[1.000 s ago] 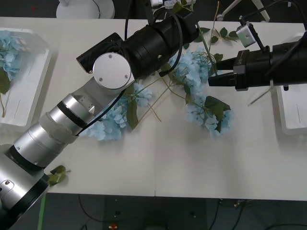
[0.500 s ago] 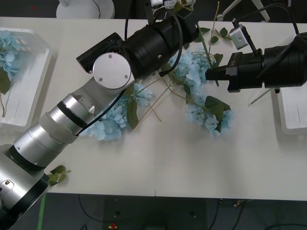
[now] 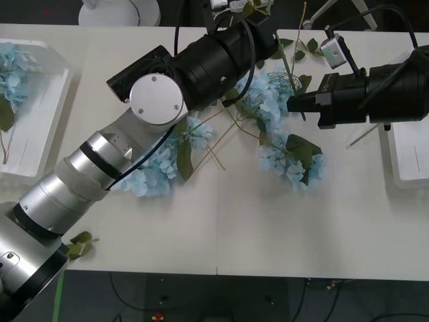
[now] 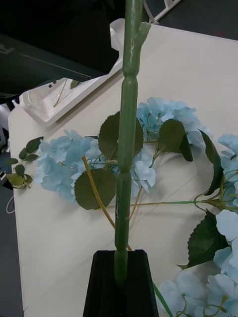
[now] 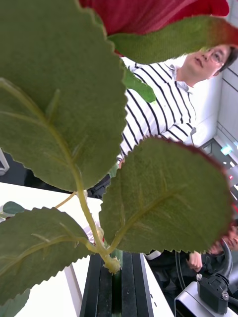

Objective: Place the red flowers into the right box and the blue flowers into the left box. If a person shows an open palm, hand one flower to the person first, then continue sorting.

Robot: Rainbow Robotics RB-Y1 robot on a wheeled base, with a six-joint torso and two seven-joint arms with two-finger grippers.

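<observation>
Two arms reach over the white table (image 3: 221,228) in the front view. The left arm runs from the near left corner toward the far edge, and its bulk hides its own hand there. The right arm comes in from the right edge, its right hand (image 3: 298,102) well above the table at the right side of the pile of blue flowers (image 3: 285,137) that sprawls across the middle of the table.

From above, the right hand's grip is hard to read. The right wrist view settles it: the black fingers (image 4: 134,277) are pressed together on a thick green stem (image 4: 126,148), which rises straight out from between them, with blue flower heads, dark leaves and thin tan stems spread on the table beyond.

In the left wrist view, the left hand (image 5: 116,285) is clamped on the stem of a red flower (image 5: 148,15); large serrated green leaves (image 5: 59,94) fan out just past the fingertips, and the deep-red head sits beyond them.

At the table's left edge the left box (image 3: 47,127) holds blue flowers already, while the right box (image 3: 409,151) lies at the right edge, partly under the right arm.
</observation>
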